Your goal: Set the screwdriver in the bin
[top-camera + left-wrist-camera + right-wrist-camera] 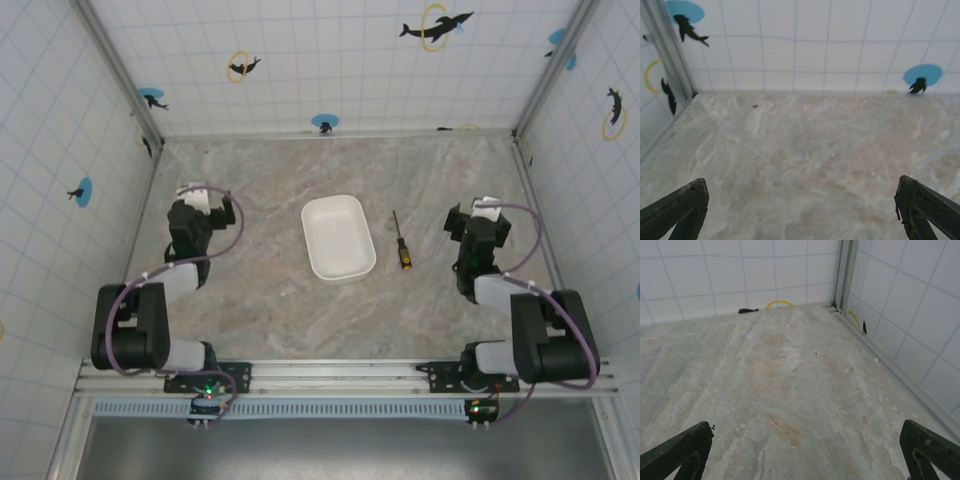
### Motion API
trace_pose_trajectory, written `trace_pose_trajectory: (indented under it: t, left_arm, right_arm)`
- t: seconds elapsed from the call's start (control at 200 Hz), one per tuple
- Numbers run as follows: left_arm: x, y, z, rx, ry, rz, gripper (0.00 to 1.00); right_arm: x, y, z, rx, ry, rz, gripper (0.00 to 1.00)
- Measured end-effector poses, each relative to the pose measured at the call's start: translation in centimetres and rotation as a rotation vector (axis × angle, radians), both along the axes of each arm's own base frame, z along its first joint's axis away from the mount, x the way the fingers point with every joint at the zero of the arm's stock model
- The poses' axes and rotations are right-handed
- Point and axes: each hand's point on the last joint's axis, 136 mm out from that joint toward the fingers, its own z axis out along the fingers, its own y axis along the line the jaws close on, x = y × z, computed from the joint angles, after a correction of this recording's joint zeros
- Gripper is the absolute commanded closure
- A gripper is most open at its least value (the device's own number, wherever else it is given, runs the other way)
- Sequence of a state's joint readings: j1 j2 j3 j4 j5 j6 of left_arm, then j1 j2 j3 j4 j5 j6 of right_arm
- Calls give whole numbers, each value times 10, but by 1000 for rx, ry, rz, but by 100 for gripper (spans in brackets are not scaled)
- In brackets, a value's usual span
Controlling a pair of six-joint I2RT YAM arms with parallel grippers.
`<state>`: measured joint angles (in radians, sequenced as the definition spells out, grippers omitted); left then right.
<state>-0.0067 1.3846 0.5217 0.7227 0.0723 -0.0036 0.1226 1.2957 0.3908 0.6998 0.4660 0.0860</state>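
The white bin lies in the middle of the marbled table, empty. Just to its right lies the small screwdriver, thin dark shaft pointing away, yellow-orange handle toward the near edge. My right gripper rests right of the screwdriver, apart from it. My left gripper sits well left of the bin. In the left wrist view the gripper is open, fingers wide apart over bare table. In the right wrist view the gripper is open too, its fingers spread with nothing between.
Tiled walls with dolphin stickers close the table on three sides; the back wall and the right wall stand near. A metal rail runs along the near edge with both arm bases on it.
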Motion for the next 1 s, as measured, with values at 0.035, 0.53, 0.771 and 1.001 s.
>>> trace_pose_trajectory:
  t: [0.035,0.53,0.771,1.001]
  left_arm:
    - [1,-5,8,-19,-5,-21,2]
    - [-55,-148,-28,-341,331,-433,2]
    - [-73,-173,-34,-397,417,-492,2]
    - [-80,-171,-30,-413,438,-479,2]
  right_arm:
    - [4,4,14,13,-2,11,1]
    - [-16,122,10,239,483,414,1]
    - [-47,138,-42,297,728,448,9]
    - [-61,154,-77,283,863,474,18]
